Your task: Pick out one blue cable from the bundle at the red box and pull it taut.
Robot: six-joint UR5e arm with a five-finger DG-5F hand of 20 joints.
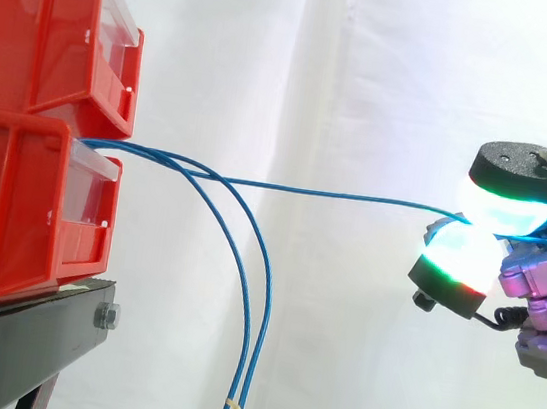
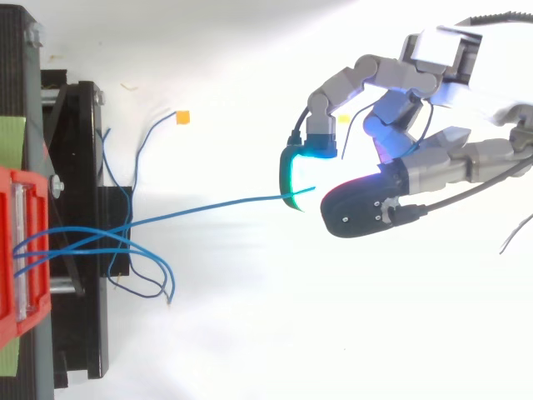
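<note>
Two red bins [image 1: 37, 123] are stacked on a black stand at the left. Blue cables come out of the lower bin's front. One blue cable [image 1: 335, 196] runs nearly straight and level from the bin to my hand [image 1: 485, 243], also seen from above as cable [image 2: 216, 204] leading to the hand [image 2: 375, 192]. The hand is shut on this cable, pinching it between glowing fingertips [image 1: 505, 210] at the right. Two other blue cables [image 1: 242, 291] droop from the bin toward the floor.
The black stand [image 1: 26, 323] carries the bins, with a bolt at its edge. In the top view, loose cable loops [image 2: 141, 267] lie by the stand, and a thin cable with an orange tag [image 2: 182, 117] lies on the white floor. A white curtain hangs behind.
</note>
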